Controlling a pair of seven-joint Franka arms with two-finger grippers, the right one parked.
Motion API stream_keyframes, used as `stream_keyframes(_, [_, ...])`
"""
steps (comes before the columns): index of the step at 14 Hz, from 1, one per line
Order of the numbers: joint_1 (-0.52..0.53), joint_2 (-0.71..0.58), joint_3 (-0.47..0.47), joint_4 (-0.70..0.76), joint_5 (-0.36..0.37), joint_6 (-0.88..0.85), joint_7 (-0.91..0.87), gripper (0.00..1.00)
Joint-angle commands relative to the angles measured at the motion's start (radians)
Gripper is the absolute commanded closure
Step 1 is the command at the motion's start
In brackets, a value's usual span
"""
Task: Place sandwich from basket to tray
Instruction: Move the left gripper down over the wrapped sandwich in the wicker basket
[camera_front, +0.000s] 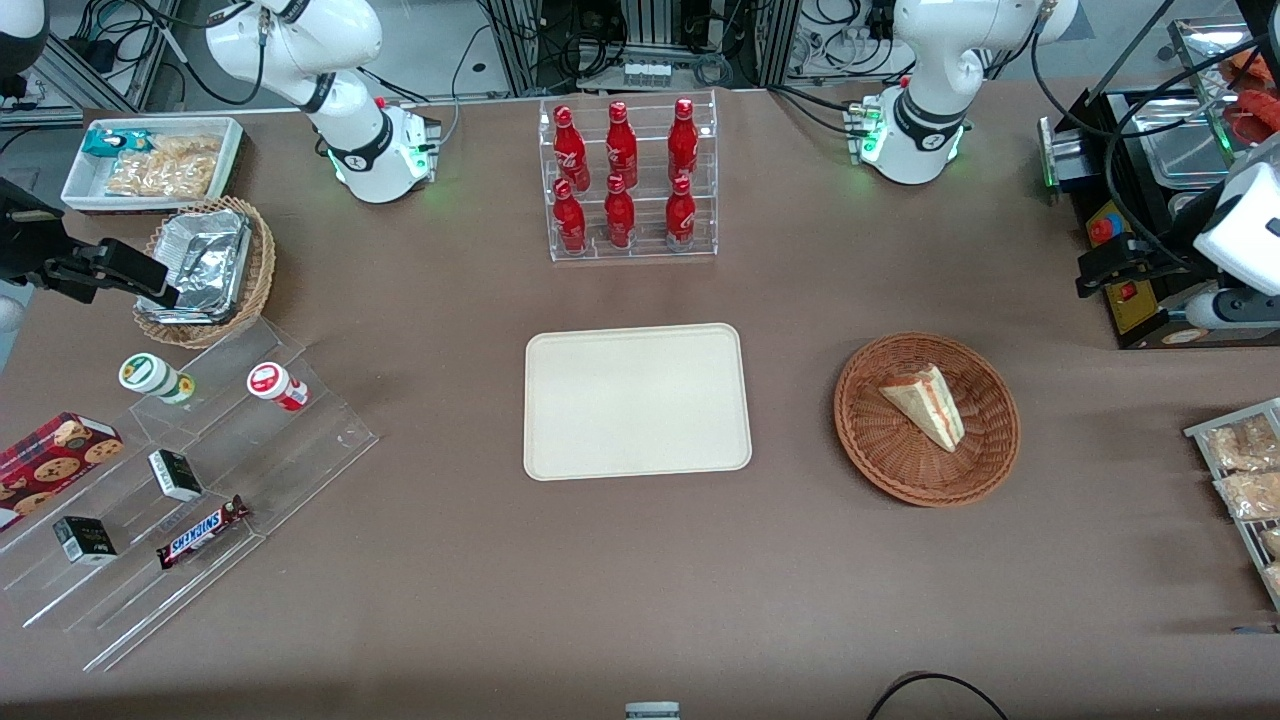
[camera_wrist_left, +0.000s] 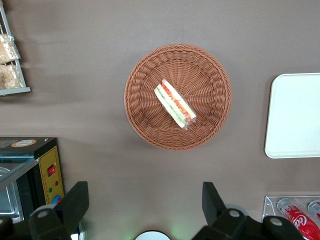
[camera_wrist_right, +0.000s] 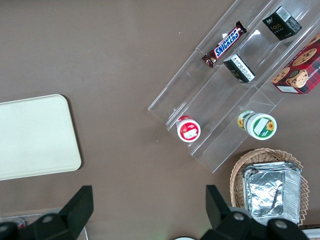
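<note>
I saw 6 red bottles (camera_front: 625, 180) standing in a clear rack (camera_front: 630, 245). Toward the parked arm's end, a stepped clear shelf (camera_front: 200, 500) carried a Snickers bar (camera_front: 203, 532), 2 small jars (camera_front: 215, 382) and a cookie box (camera_front: 50, 462). A foil container (camera_front: 200, 262) sat in a light basket (camera_front: 258, 285).
</note>
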Motion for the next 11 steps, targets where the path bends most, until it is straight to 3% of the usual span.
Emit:
stream_keyframes(1, [-0.014,-0.006,-0.001,-0.02,-0.003,-0.005,-0.008,0.0])
stream_keyframes(5, [-0.014,0.006,0.001,-0.113,-0.003,0.001,-0.017,0.0])
stream_keyframes(11, [-0.057,-0.008,-0.001,-0.388,0.01,0.286,-0.017,0.0])
